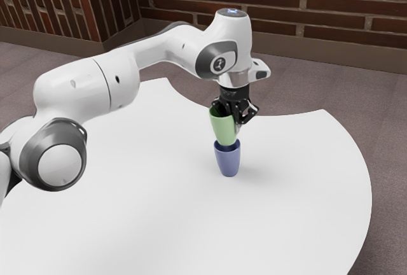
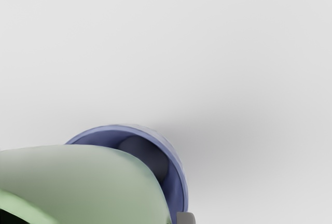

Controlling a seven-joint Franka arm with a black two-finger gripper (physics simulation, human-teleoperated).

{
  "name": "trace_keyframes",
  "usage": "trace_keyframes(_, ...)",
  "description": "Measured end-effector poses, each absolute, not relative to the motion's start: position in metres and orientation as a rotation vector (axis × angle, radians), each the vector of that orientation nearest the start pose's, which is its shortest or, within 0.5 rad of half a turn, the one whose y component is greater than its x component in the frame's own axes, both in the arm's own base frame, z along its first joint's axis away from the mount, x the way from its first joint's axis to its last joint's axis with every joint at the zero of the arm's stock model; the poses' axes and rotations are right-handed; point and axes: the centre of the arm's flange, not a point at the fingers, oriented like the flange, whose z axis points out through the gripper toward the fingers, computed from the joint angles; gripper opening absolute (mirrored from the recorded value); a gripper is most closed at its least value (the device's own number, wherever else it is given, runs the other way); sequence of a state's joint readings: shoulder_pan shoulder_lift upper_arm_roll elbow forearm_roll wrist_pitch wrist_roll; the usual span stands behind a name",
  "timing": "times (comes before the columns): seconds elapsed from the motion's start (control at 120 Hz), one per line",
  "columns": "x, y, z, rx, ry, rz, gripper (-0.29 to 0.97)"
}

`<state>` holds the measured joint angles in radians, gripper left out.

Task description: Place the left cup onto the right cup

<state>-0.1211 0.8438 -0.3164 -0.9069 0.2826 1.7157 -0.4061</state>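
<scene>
1. The white arm (image 1: 121, 81) is coming in from the exterior view's left and is reaching over the middle of the round white table (image 1: 159, 224).
2. Its black gripper (image 1: 236, 117) is pointing down and is pinching the green cup (image 1: 222, 128). The fingers are squeezing the cup's wall near the top, on the side facing the exterior view's right, so the gripper is clenched on the green cup.
3. The green cup is hanging right over the blue cup (image 1: 227, 162). Its bottom is sitting at the blue cup's open mouth and looks to be dipping just inside it. I cannot tell if the two cups are touching.
4. The green cup looks to be leaning a little, with its top tipping toward the exterior view's left. The blue cup is standing upright on the table with its mouth facing up.
5. In the wrist view the green cup (image 2: 78, 182) is showing big and blurry just under the hand. The blue cup (image 2: 179, 175) is peeking out from behind it, and its round rim and dark inside are showing.
6. A soft grey shadow (image 2: 223, 130) is lying on the table beside the blue cup.
7. Behind the table a red brick wall (image 1: 286, 1) is standing, and a brownish floor (image 1: 381, 90) is lying around the table.
</scene>
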Motion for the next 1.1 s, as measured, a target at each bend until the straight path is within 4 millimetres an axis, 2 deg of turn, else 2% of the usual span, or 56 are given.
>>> trace_keyframes(1.1,0.739,-0.212,0.368,-3.093,-0.048,0.039,-0.1)
